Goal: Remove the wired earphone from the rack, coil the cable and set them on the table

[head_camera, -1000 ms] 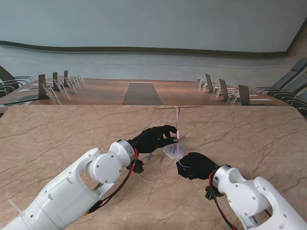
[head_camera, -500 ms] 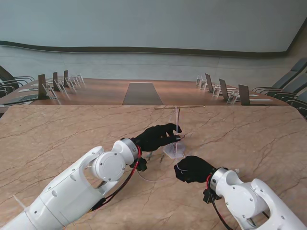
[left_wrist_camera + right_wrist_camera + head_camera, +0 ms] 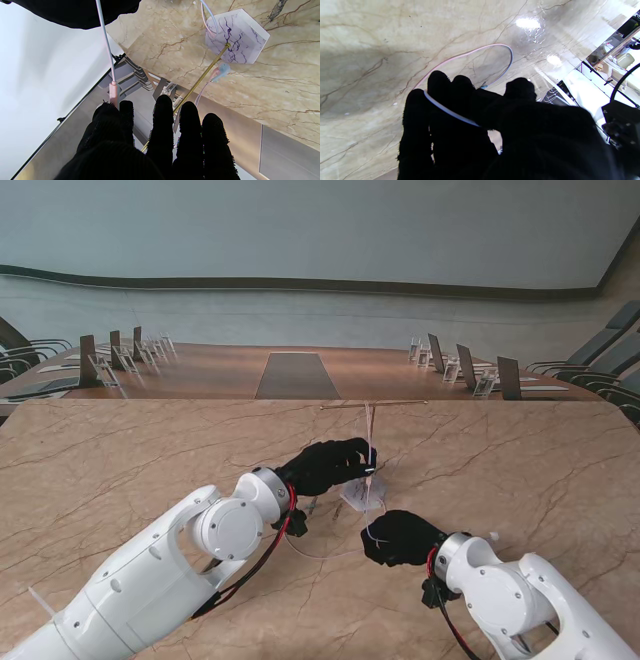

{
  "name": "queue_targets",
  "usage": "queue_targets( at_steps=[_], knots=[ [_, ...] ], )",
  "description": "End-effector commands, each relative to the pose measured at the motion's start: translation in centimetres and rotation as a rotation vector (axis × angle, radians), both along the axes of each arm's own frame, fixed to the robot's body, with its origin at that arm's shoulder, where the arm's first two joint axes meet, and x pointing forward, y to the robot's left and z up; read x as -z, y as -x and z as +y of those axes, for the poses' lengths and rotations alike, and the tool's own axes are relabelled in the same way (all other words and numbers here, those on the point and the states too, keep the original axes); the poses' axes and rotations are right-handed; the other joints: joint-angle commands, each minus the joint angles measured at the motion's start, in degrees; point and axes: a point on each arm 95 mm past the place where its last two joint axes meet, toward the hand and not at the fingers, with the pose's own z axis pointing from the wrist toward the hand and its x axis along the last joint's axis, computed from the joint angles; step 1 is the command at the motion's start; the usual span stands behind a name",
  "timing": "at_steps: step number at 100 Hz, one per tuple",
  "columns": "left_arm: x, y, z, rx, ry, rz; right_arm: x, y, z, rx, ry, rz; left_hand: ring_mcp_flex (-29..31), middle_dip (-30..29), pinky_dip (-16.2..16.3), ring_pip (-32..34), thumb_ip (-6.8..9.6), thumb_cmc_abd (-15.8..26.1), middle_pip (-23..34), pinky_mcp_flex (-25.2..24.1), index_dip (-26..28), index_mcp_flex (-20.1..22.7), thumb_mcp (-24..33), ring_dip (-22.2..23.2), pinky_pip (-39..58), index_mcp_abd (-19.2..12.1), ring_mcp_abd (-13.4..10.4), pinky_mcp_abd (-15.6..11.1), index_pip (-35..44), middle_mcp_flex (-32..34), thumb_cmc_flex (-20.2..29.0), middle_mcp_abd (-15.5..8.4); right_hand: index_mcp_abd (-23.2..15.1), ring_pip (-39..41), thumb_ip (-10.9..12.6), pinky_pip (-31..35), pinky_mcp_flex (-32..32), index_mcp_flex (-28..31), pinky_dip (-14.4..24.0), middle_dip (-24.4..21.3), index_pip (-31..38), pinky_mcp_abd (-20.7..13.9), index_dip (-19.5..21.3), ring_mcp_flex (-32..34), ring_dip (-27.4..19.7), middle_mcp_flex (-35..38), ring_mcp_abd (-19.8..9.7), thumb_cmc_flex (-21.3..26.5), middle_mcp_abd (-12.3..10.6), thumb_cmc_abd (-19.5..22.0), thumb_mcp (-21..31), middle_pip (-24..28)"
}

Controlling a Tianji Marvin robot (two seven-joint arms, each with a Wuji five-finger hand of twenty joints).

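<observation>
A: Our black-gloved left hand (image 3: 325,465) pinches the thin pink-and-white earphone cable (image 3: 106,45) beside the slim brass rack (image 3: 200,79).

B: Our right hand (image 3: 400,537) grips its lower stretch; coiling and placing remain.

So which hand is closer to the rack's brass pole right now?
Left. The left hand reaches up beside the brass pole, its fingers alongside it. The right hand sits nearer to me, off the rack base, with the earphone cable across its fingers.
</observation>
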Motion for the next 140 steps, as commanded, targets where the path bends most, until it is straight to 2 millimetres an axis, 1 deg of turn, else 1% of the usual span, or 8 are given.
queue_targets(
  at_steps=[1,26,31,39,48,56,86,140],
  knots=[
    [0.0,0.3,-0.3,0.009,-0.003,0.001,0.1,0.1,0.1,-0.004,0.011,0.004,1.8,1.3,0.1,1.6,-1.18,-1.0,1.9,0.5,1.0,-0.4,0.0,0.7,2.4,0.5,-1.1,0.3,2.9,1.4,4.7,-1.5,-1.2,1.5,-1.0,1.8,-1.5,-0.7,1.6,-0.4,0.8,-3.3,-0.6,1.5,-0.3,-0.7,1.4,2.6,5.4,-2.3,2.8,2.4],
    [0.0,0.5,0.0,0.021,-0.047,-0.008,-0.1,0.0,0.0,-0.003,0.028,0.017,2.7,7.5,-0.7,1.4,-0.46,-0.1,1.4,1.3,-0.8,-3.3,-0.2,0.0,2.2,8.1,-2.0,-0.2,7.2,2.8,12.2,-2.9,-0.1,-4.4,2.5,-3.0,-5.7,-10.4,0.4,-4.4,-6.3,-5.4,-9.3,-5.0,-0.4,-7.0,-1.8,-0.2,3.8,4.6,-6.3,-2.8],
    [0.0,0.6,0.1,0.026,-0.050,-0.006,-0.2,0.1,-0.1,-0.006,0.037,0.031,2.7,7.9,-0.9,1.3,-0.45,-0.2,1.3,1.1,-0.3,-3.3,-0.2,-0.1,2.0,8.0,-2.2,-0.2,7.6,2.9,12.3,-2.9,-0.7,-7.5,4.8,-5.1,-7.1,-15.5,0.5,-5.0,-6.9,-6.3,-18.9,-7.8,0.1,-10.1,-3.6,-2.0,2.6,7.9,-11.0,-5.5],
    [0.0,0.7,0.2,0.032,-0.049,-0.001,-0.3,0.1,-0.2,-0.009,0.048,0.046,2.6,8.3,-1.5,0.9,-0.47,-0.1,1.0,0.8,0.4,-3.2,-0.3,-0.3,1.1,7.9,-2.5,-0.3,7.7,2.9,12.2,-2.9,-1.5,-13.1,7.6,-9.0,-9.5,-27.0,0.6,-3.8,-3.7,-8.1,-31.4,-13.4,-1.5,-17.5,-5.6,-7.1,-0.5,13.0,-29.3,-10.9],
    [0.1,0.8,0.4,0.034,-0.051,-0.001,-0.4,0.2,-0.6,-0.009,0.061,0.055,2.4,8.7,-2.1,0.7,-0.53,0.0,1.2,0.4,1.1,-2.9,-0.4,-0.4,0.1,8.1,-2.6,0.0,7.7,3.0,12.0,-2.8,1.3,-20.6,7.6,-16.2,-14.0,-36.2,0.0,-5.2,-11.0,-11.0,-31.2,-20.4,-4.1,-27.7,-8.6,-16.8,-4.7,18.3,-48.0,-18.5],
    [0.2,0.9,0.6,0.035,-0.057,0.004,-0.5,0.2,-1.0,-0.008,0.076,0.054,2.1,9.1,-3.8,0.4,-0.54,-0.1,1.5,-0.6,2.1,-2.9,-0.3,-0.4,-2.9,8.6,-2.6,0.8,7.4,2.6,12.1,-2.6,2.4,-27.0,8.2,-22.9,-16.3,-41.6,-0.7,-7.5,-17.8,-13.2,-25.8,-24.2,-6.5,-33.8,-11.2,-23.0,-7.4,19.0,-50.3,-23.8],
    [0.6,1.5,1.0,0.056,-0.085,0.015,-1.3,0.3,-2.9,0.024,0.077,0.020,1.3,9.5,-6.7,-0.5,-0.53,0.2,1.0,-2.1,3.8,-3.0,-0.4,-0.5,-8.2,8.3,-3.0,1.1,6.8,1.8,11.8,-3.0,2.1,-41.3,8.0,-38.9,-19.3,-52.0,-5.5,-12.8,-26.3,-24.6,-31.1,-31.4,-14.4,-40.8,-20.2,-35.2,-12.9,21.5,-53.9,-35.9],
    [1.3,2.8,1.1,0.092,-0.123,0.037,-2.9,-0.5,-4.6,0.096,-0.012,-0.024,-1.0,10.2,-9.8,-3.2,-0.57,0.5,-1.5,-4.4,5.2,-3.3,-0.4,-1.7,-15.1,8.8,-3.9,0.7,6.3,-0.3,11.5,-3.4,3.4,-42.9,7.8,-40.3,-19.3,-52.1,-6.2,-14.3,-31.5,-25.8,-32.3,-31.9,-15.8,-40.7,-19.8,-40.2,-12.3,26.6,-52.8,-40.5]
  ],
)
